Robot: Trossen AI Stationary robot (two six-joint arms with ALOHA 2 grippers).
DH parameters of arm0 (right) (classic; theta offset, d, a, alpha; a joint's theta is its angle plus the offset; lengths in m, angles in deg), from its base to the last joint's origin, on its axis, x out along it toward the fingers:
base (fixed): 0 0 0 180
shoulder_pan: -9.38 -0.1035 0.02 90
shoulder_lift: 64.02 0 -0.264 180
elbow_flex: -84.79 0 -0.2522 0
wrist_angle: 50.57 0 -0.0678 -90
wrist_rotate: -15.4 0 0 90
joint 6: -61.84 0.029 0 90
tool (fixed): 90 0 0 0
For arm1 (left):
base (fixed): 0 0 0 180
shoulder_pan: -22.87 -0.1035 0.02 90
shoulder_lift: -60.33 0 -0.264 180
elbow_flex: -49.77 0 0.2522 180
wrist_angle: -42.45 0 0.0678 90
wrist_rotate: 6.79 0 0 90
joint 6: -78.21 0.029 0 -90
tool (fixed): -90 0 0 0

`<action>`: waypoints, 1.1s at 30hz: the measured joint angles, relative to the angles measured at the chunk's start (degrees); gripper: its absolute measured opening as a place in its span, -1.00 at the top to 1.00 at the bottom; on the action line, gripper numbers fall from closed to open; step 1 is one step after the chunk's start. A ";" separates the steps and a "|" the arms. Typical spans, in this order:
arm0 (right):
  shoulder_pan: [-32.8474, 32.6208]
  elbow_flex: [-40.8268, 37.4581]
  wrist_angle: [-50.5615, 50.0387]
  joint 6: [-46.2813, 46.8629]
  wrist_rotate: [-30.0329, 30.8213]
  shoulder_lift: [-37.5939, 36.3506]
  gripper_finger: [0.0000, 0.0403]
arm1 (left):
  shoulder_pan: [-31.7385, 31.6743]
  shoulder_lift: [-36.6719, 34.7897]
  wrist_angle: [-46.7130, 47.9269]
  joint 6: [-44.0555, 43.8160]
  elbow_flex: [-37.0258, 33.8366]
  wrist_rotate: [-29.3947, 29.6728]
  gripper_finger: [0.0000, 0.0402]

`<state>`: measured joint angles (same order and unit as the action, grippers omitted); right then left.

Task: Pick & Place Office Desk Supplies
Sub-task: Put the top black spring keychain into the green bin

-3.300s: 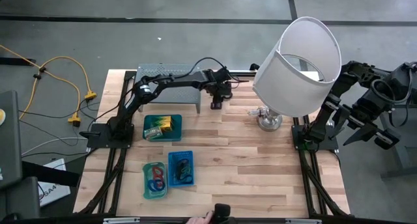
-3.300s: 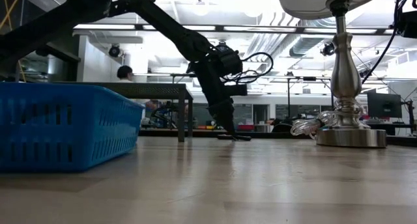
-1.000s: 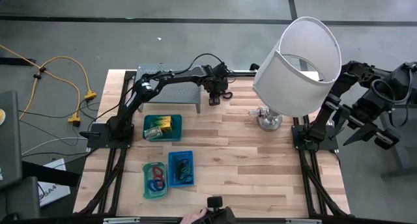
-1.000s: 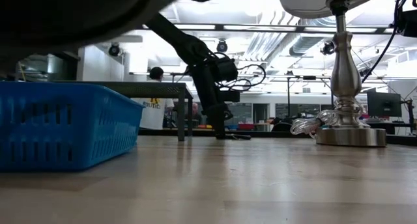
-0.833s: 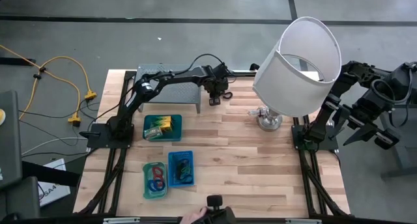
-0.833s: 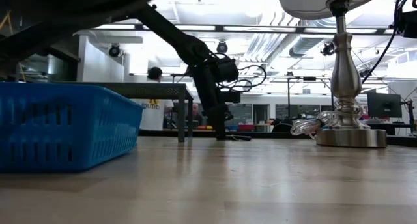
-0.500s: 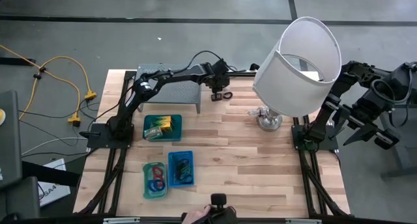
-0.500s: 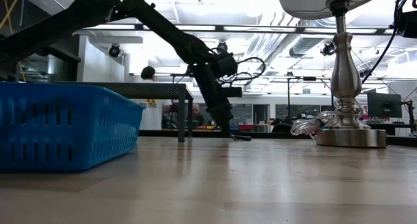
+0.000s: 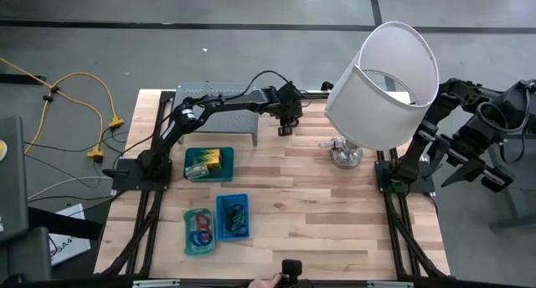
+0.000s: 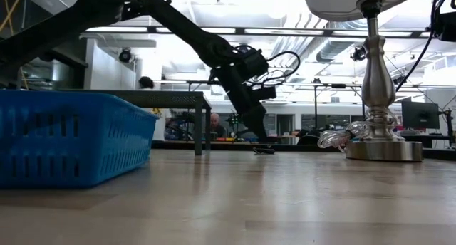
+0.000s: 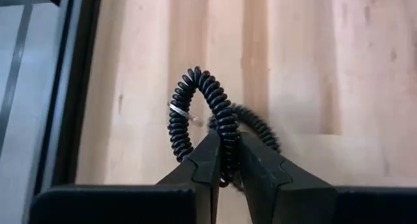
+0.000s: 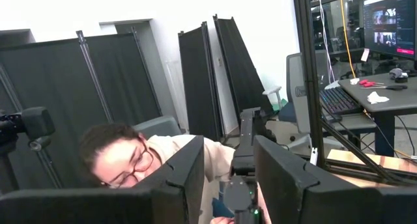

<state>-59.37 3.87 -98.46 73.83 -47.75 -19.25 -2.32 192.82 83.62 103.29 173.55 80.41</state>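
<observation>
Since half a second ago, my left gripper [image 9: 286, 127] has slid a little closer to the lamp [image 9: 381, 83] along the far part of the counter [image 9: 335, 213], just past the lamp-side end of the grey rack [image 9: 219, 114]. Its fingers [image 11: 207, 160] are pinched together on a black coiled loop [image 11: 199, 113], seen clearly only through the left wrist camera; a second black coil [image 11: 255, 123] lies on the wood right behind it. From above, the loop is only a dark speck under the gripper.

Between the rack and the lamp base the bare wood leaves a moderate gap, and the counter's far edge runs close beside the gripper. On the near side of the rack sit a green tray [image 9: 208, 163] with yellow-green packets, a teal tray [image 9: 198, 231] with red and blue rings, and a blue tray [image 9: 233, 215] with black loops.

My right gripper [image 12: 227, 160] waits off the counter, beyond the lamp, fingers apart and empty; its camera shows a person [image 12: 140, 160] in the room. I can read a few printed letters on a white sheet off the counter.
</observation>
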 joint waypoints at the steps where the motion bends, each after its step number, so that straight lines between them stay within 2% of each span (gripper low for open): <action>1: 0.02 0.00 0.00 0.00 0.02 0.00 0.40 | 0.32 0.00 0.04 -0.25 0.00 0.00 0.80; 18: 0.02 0.00 0.00 -0.01 0.00 0.00 0.40 | 0.93 0.52 0.92 -3.99 0.04 -0.25 0.80; 33: 0.02 0.00 0.00 0.00 0.02 0.00 0.40 | 0.09 -0.02 9.94 -1.26 0.13 -1.65 0.80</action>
<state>-59.35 3.87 -98.46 73.83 -47.73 -19.25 -2.23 192.79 93.56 102.03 173.68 78.77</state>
